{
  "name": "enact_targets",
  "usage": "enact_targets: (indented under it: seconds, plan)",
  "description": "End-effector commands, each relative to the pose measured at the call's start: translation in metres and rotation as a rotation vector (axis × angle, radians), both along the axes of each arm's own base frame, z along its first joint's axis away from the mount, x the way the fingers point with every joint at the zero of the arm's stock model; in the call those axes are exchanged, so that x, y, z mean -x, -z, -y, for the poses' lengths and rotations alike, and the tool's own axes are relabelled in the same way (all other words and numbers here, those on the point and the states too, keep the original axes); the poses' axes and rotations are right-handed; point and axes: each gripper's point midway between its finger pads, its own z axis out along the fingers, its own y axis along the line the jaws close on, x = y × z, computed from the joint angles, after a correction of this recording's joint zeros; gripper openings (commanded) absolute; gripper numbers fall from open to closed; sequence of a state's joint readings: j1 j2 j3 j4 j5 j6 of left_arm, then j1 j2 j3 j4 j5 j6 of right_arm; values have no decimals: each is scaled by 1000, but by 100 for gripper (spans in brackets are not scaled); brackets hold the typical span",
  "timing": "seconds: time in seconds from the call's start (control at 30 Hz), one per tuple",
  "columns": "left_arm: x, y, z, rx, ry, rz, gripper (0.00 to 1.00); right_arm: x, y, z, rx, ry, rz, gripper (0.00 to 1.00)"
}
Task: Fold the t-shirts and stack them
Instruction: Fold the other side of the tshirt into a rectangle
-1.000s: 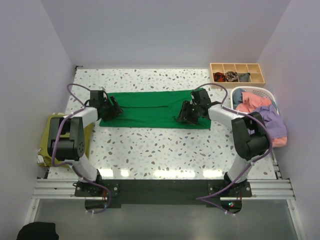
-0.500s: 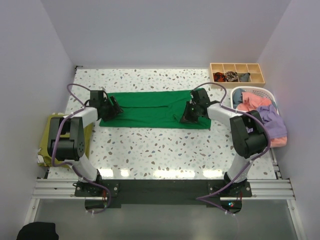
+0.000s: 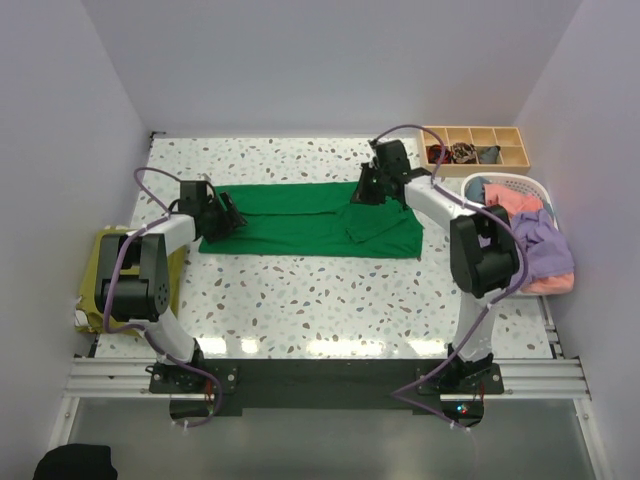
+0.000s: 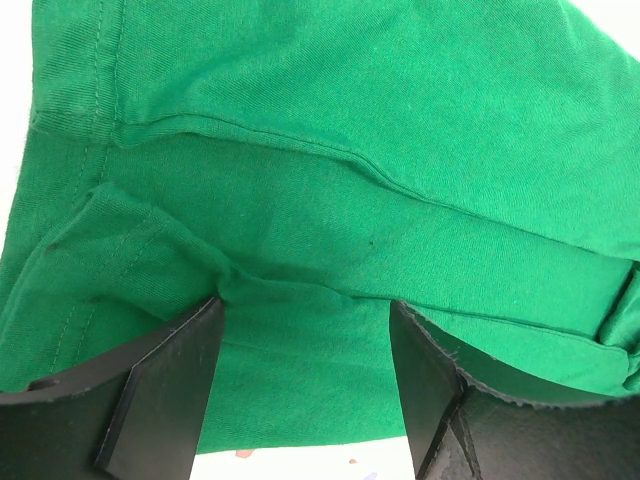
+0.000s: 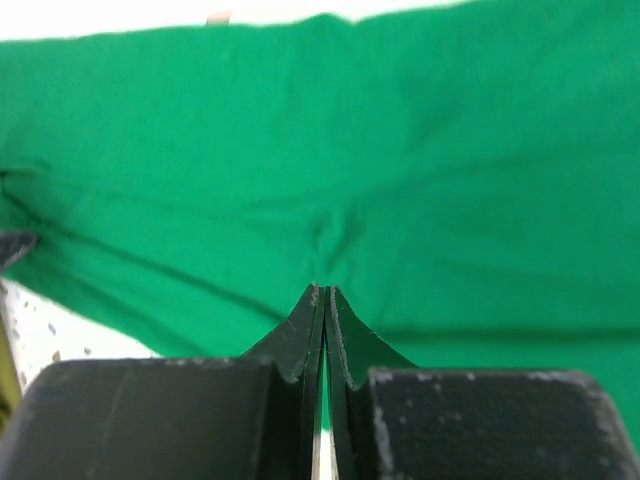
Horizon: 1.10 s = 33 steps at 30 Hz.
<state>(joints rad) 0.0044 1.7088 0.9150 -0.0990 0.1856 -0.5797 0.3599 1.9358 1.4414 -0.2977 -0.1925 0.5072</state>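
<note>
A bright green t-shirt (image 3: 290, 220) lies folded into a long band across the middle of the table. My left gripper (image 3: 228, 215) rests on its left end, open, with green cloth (image 4: 350, 120) bunched between the wide-apart fingers (image 4: 160, 390). My right gripper (image 3: 362, 193) is at the band's far edge, right of centre. Its jaws (image 5: 325, 292) are shut, and the green cloth (image 5: 450, 150) lies below the tips, unpinched. An olive-yellow t-shirt (image 3: 100, 270) lies off the table's left edge. Coral-pink (image 3: 505, 205), lavender (image 3: 545, 250) and blue (image 3: 478, 190) t-shirts fill the basket.
The white slatted basket (image 3: 522, 181) stands at the right edge of the table. Behind it is a wooden compartment tray (image 3: 475, 131) holding small dark fabric pieces (image 3: 450, 153). Walls close in on the left, back and right. The arm bases sit along the near rail.
My right gripper has shut and moved from the shirt's near right part to its far edge, leaving the green cloth on the table. The left gripper has not moved.
</note>
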Motion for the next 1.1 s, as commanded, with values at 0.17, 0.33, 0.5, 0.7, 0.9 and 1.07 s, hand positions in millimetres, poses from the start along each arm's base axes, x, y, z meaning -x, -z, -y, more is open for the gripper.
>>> enact_targets:
  seconds: [0.17, 0.33, 0.5, 0.7, 0.9, 1.07]
  plan:
    - [10, 10, 0, -8, 28, -29, 73, -28, -7, 4, 77, -5, 45, 43]
    - [9, 9, 2, 4, 32, -24, 73, 11, -4, 21, 100, 19, -11, 55]
    - [10, 12, 5, 22, 39, -26, 73, 47, 3, 23, 37, 39, -58, 54]
    - [9, 11, 6, 26, 41, -22, 73, 65, 15, 24, -3, 64, -86, 52]
    - [11, 13, 6, 28, 39, -25, 73, 67, 30, 16, -41, 61, -114, 50]
    - [12, 13, 5, 24, 36, -27, 73, 66, 39, 11, -55, 60, -128, 50]
